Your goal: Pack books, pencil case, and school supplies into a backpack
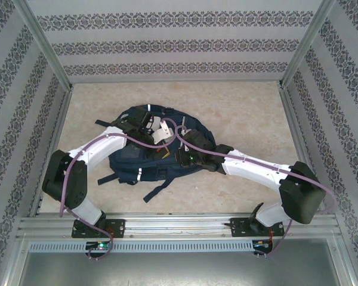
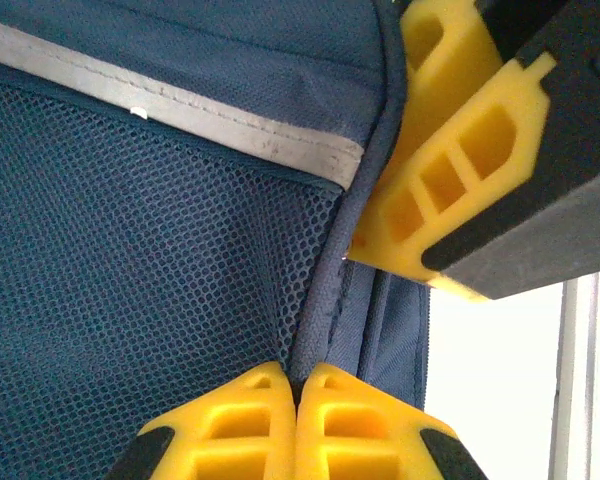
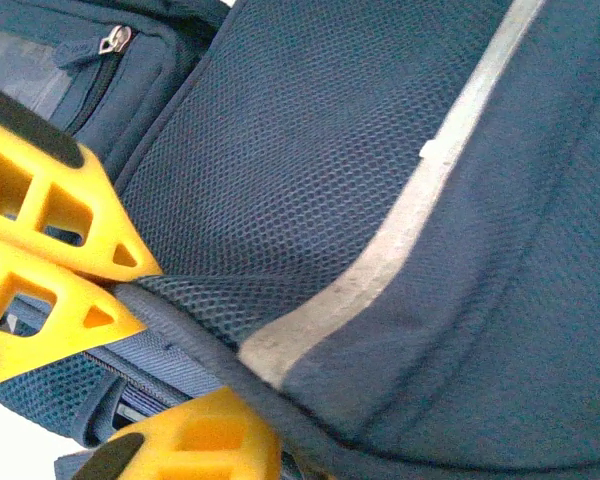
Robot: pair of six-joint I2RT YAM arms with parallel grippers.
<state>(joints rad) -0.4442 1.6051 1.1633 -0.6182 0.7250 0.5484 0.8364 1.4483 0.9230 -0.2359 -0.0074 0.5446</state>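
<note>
With the backpack (image 1: 137, 162) lying mid-table (image 1: 244, 113), the left gripper (image 2: 298, 425) is clamped on its piped seam (image 2: 318, 315) and the right gripper (image 2: 365, 250) seems pinched just beside it, so the bag is probably being opened, and next the seam needs drawing apart.

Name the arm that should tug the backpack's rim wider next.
Left, probably: the left hand is shut squarely on the piped rim of the backpack, fingertips meeting over the seam. The right hand pinches the same rim only by its very tips, so it may slip.
</note>
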